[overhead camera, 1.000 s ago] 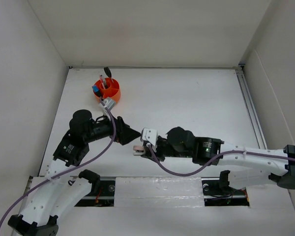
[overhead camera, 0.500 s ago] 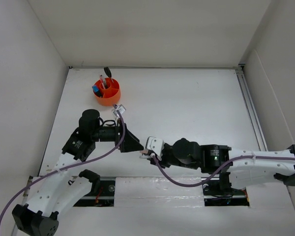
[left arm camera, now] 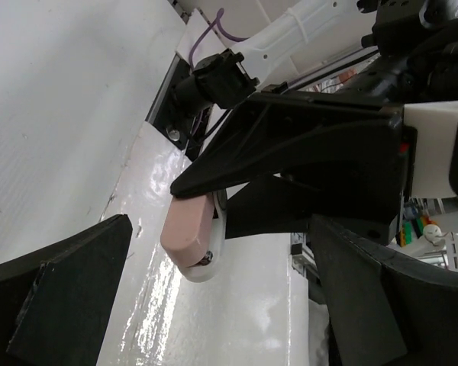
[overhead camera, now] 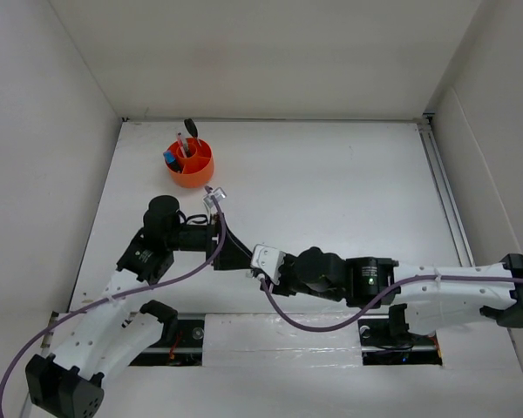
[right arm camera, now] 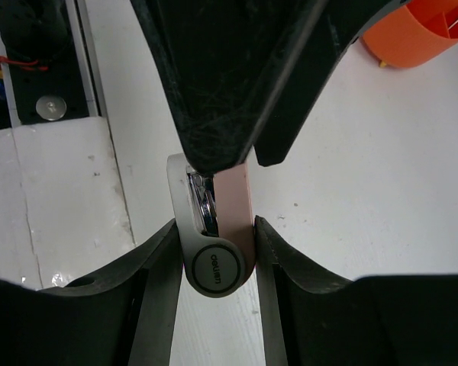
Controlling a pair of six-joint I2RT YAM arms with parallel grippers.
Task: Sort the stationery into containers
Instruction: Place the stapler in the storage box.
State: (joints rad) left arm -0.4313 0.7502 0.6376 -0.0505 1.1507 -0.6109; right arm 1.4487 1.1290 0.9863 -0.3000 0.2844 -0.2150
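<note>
When viewed from the right wrist, found stapler [right arm camera: 233, 206] clamped in narrowed right end effector [right arm camera: 214, 244], far end blocked by left end effector [left arm camera: 221, 229], spread wide and crowding in opposite. Noted orange tub [overhead camera: 196, 179] well apart at counter [overhead camera: 331, 183] far left.

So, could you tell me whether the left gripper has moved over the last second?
Yes. The left gripper has drawn back from the orange tub, toward the near edge and the right gripper, which holds the stapler.
</note>
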